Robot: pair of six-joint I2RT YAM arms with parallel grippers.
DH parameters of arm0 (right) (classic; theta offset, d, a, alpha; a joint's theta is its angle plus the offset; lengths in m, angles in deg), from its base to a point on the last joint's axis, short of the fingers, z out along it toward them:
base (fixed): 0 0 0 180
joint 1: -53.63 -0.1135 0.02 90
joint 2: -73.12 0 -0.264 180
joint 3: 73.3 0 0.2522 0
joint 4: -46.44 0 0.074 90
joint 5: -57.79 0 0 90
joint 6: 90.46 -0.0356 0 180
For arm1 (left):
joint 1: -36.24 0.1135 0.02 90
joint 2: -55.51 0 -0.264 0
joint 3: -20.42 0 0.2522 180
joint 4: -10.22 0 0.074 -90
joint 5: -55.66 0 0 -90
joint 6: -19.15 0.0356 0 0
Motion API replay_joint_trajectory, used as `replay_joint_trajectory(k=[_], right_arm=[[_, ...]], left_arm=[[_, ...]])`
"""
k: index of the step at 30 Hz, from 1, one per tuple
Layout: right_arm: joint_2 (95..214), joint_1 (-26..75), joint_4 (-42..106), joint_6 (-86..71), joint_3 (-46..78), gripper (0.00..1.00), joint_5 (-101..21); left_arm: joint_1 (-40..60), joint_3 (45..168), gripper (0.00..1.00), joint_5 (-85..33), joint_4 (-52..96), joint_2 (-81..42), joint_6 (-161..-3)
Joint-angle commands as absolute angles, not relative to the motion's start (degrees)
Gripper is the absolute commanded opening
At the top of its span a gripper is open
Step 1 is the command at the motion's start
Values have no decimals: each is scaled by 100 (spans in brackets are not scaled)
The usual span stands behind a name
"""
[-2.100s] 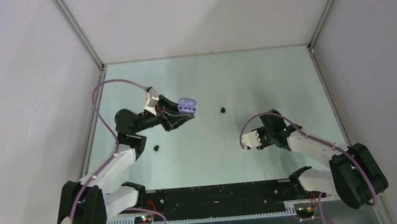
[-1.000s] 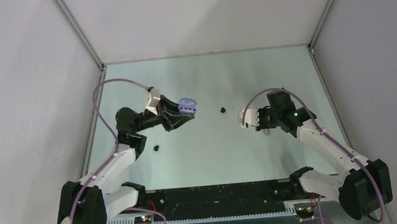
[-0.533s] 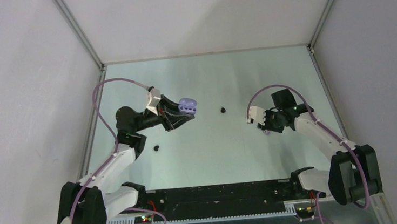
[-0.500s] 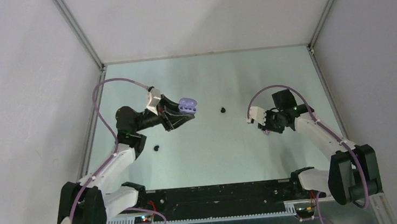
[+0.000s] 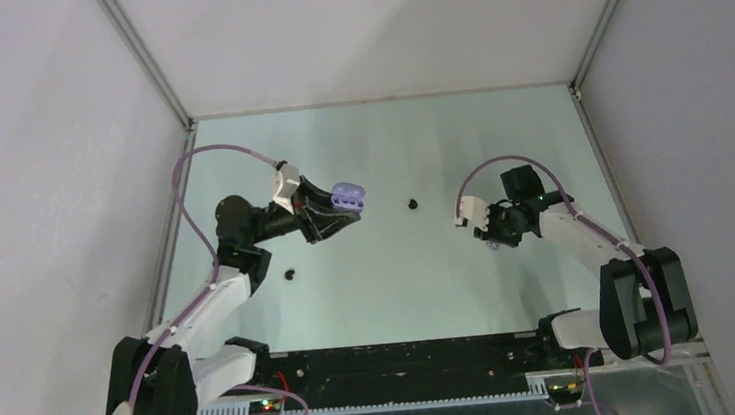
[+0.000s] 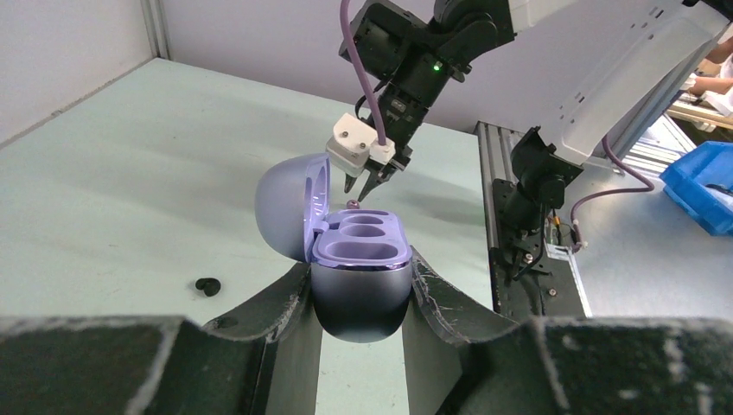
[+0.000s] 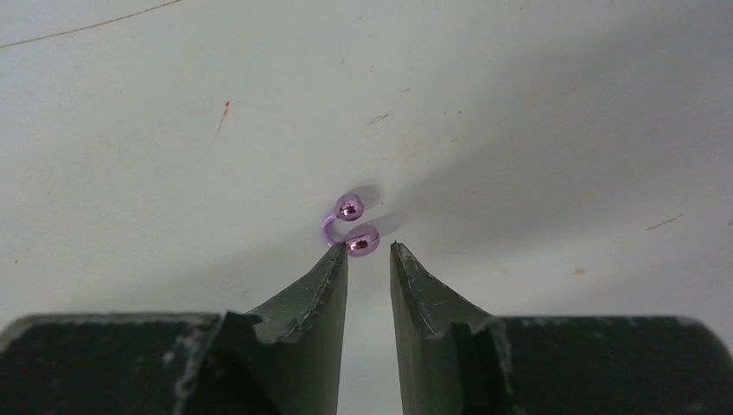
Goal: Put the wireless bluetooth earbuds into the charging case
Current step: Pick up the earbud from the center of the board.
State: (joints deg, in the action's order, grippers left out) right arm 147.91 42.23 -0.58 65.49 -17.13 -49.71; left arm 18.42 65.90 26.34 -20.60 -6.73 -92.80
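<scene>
**Lilac earbud (image 7: 350,223) lies just off the mouth of the right gripper (image 7: 367,252)**

In the right wrist view the lilac earbud lies on the table (image 5: 387,135) at the centre of the frame. It sits right at the tip of the finger (image 7: 324,285) on the left of the frame, close enough that I cannot tell whether they touch. Its two glossy ends are stacked one above the other and lean slightly to the upper left, so its long axis runs nearly in line with the fingers rather than across them. The jaws stand a narrow gap apart with nothing between them, and that gap opens to the right of the bud, not over it. By my reading, the pick calls for a small shift toward the left of the frame and a little forward reach before closing.

The right arm is plainly the nearer one. The left gripper (image 6: 361,294) is clamped on the charging case (image 6: 359,259), well apart at the centre left of the overhead view, with the lid (image 6: 294,207) swung open and the sockets facing up (both look vacant). A black earbud (image 5: 411,204) lies on the table between the two arms, untouched.
</scene>
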Motion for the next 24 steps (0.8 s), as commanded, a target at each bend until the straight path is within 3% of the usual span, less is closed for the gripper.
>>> replay_joint_trajectory(k=[1, 24], right_arm=[[14922, 4238, 306, 6436, -1706, 29, -5048], [15604, 4403, 866, 6302, -1701, 27, -4445]], left_arm=[[1823, 6845, 0, 2721, -2109, -628, -9142], [1819, 6862, 0, 2737, -2010, -619, -9059]])
